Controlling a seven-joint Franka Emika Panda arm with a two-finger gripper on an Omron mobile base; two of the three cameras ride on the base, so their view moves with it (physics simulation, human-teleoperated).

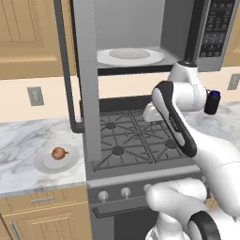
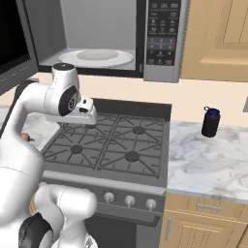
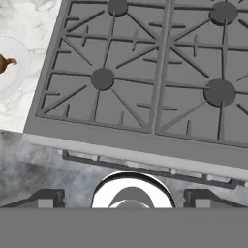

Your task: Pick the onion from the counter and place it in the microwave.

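Note:
The onion (image 1: 59, 153) is a small brown bulb lying on a white plate (image 1: 49, 164) on the marbled counter (image 1: 21, 140), left of the stove. In the hand view the onion (image 3: 4, 63) sits at the far left edge on that plate (image 3: 17, 72). Above the stove, the microwave (image 1: 213, 35) stands with its door (image 1: 86, 70) swung open and its white turntable (image 1: 130, 56) bare. My gripper (image 3: 123, 199) hangs over the stove's front edge, open, fingertips wide apart with nothing between them, well to the right of the onion. My arm hides most of the onion (image 2: 25, 137) in the right base view.
The grey gas stove (image 1: 131, 140) with raised grates lies between the onion and my hand. The open microwave door hangs down close to the counter left of the stove. A dark blue jar (image 2: 210, 122) stands on the counter right of the stove. Knobs (image 2: 130, 199) line the stove front.

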